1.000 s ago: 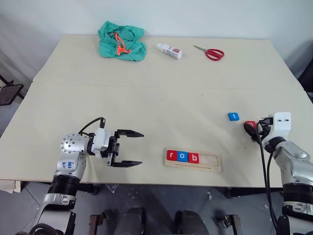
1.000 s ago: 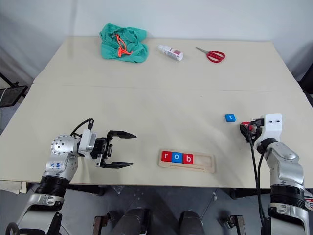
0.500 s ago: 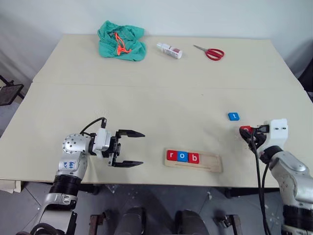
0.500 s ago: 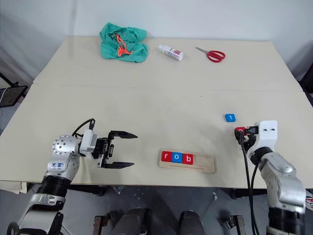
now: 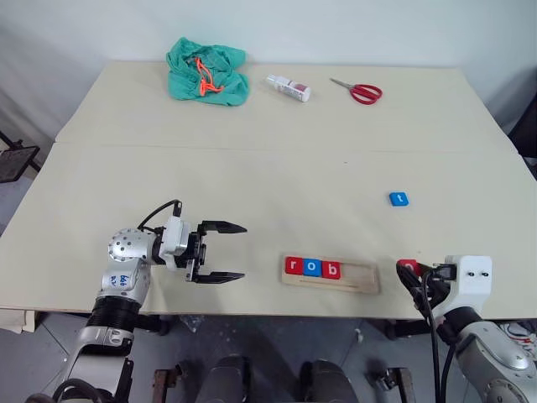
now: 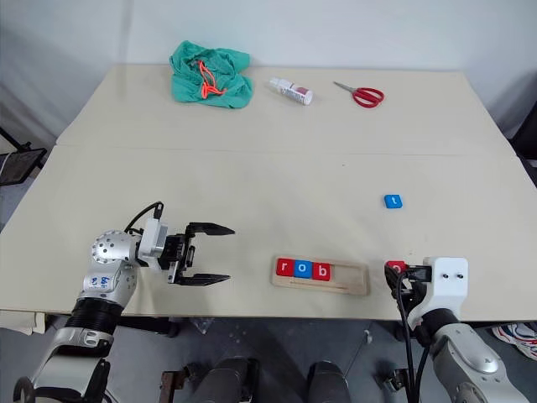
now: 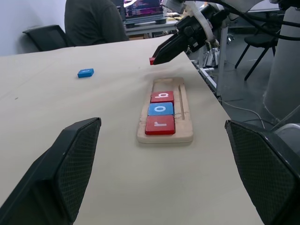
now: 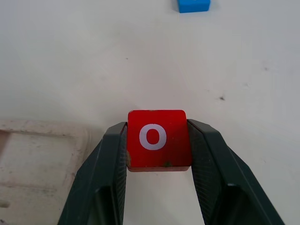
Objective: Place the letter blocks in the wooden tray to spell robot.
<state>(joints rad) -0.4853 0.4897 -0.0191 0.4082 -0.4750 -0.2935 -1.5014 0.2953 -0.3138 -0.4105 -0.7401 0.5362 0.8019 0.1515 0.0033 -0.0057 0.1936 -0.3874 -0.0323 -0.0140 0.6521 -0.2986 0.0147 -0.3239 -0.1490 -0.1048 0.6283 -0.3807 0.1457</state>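
Two black fingers of the right gripper [image 8: 157, 161] pinch a red o block [image 8: 157, 138] just beside the wooden tray [image 5: 359, 278], left gripper [image 5: 225, 251] spread.

The wooden tray [image 5: 331, 276] lies near the table's [image 5: 252, 168] front edge, with the r, o and b blocks [image 5: 313, 268] side by side in its left part. The left end effector [image 5: 221, 251] is to its left, the right end effector [image 5: 409, 269] just off its right end, clamping the second o block [image 8: 158, 139]. The t block [image 5: 398, 199] lies farther back on the right, while a cloth [image 5: 206, 70], a bottle [image 5: 289, 86] and scissors [image 5: 356, 90] line the far edge.
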